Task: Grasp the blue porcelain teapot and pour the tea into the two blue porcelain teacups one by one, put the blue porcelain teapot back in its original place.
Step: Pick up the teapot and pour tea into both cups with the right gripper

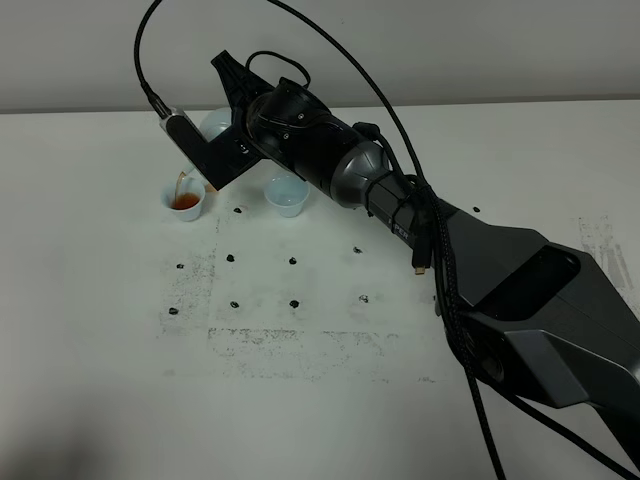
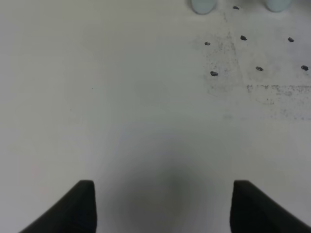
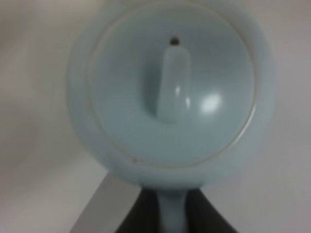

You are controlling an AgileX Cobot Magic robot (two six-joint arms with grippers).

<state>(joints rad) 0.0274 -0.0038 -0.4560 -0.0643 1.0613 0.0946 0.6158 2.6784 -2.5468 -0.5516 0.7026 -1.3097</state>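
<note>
Porcelain teapot [image 3: 170,92] gripped by right tool [image 3: 171,216], tipped over left cup [image 1: 186,204], left tool [image 2: 163,204] spread above bare tabletop [image 2: 121,121]

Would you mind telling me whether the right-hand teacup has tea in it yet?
Empty: the right-hand teacup shows only pale glaze inside, while the left teacup holds reddish-brown tea.

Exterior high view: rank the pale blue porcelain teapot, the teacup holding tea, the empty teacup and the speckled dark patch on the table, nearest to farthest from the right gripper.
1. Pale blue porcelain teapot, held in the right gripper's jaws.
2. Blue teacup holding tea, view-left, and empty blue teacup, view-right: too close to call.
3. Speckled dark patch, toward the camera.
</note>
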